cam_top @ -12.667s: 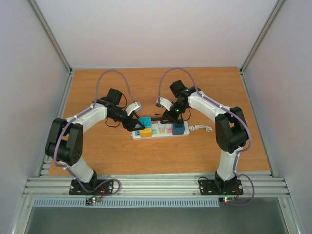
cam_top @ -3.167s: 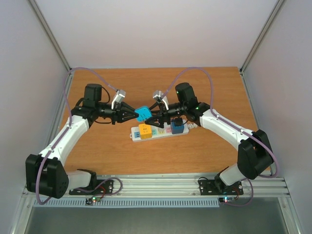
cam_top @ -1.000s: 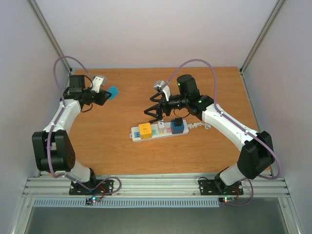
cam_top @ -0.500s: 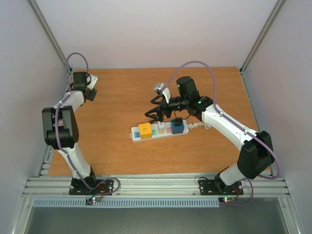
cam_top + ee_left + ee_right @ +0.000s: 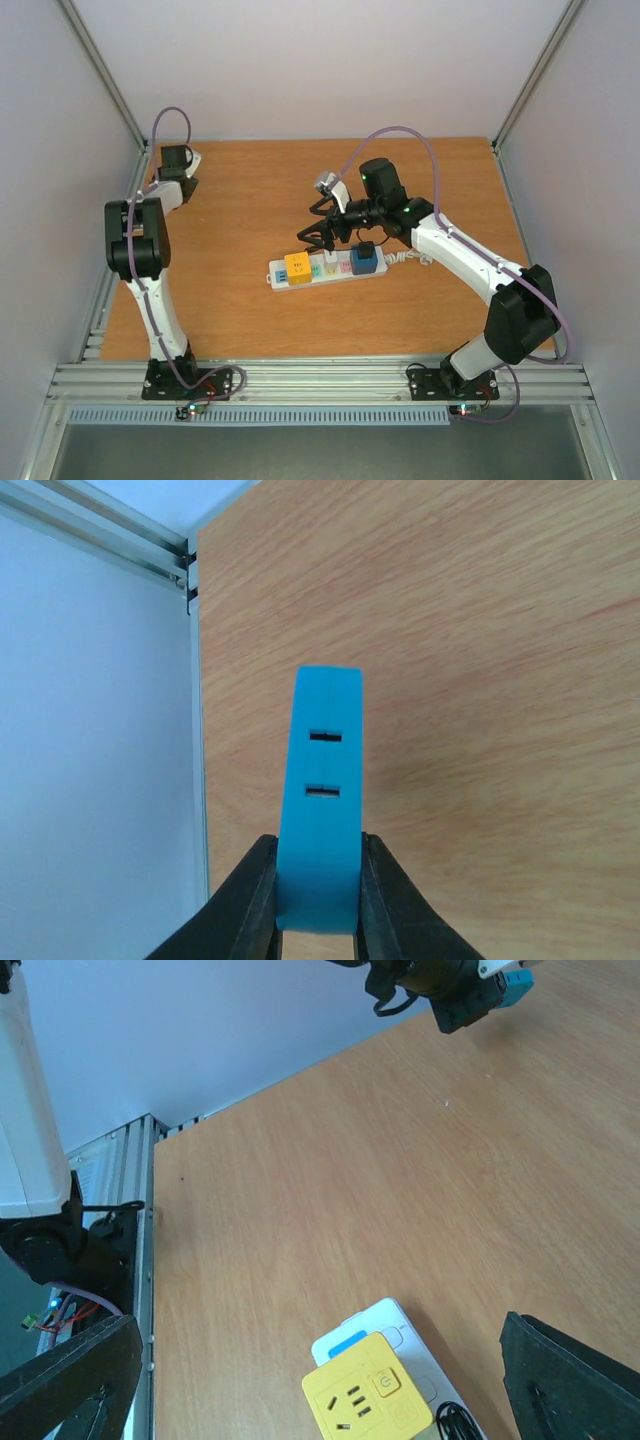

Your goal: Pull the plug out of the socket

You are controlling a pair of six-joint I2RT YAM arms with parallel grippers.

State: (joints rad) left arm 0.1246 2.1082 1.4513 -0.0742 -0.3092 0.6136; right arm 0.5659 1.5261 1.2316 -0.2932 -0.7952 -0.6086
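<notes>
The socket (image 5: 335,268) is a long white power strip lying mid-table. A yellow plug (image 5: 297,268) sits at its left end and a dark blue plug (image 5: 365,259) near its right end. My left gripper (image 5: 318,846) is shut on a light blue plug (image 5: 320,780), held above the wood by the table's left edge. From above, the left gripper (image 5: 187,187) is at the far left corner and the light blue plug is hidden. My right gripper (image 5: 312,238) hovers open just behind the yellow plug (image 5: 365,1397), over the socket's end (image 5: 372,1322), with nothing between its fingers.
The socket's white cord (image 5: 415,263) coils off its right end. Grey enclosure walls and an aluminium rail (image 5: 120,555) border the table at the far left. The left arm's elbow (image 5: 135,235) stands folded up over the left edge.
The left arm has swung the light blue plug farther left into the back-left corner and folded up more steeply. The right arm has opened wide and risen over the socket.
</notes>
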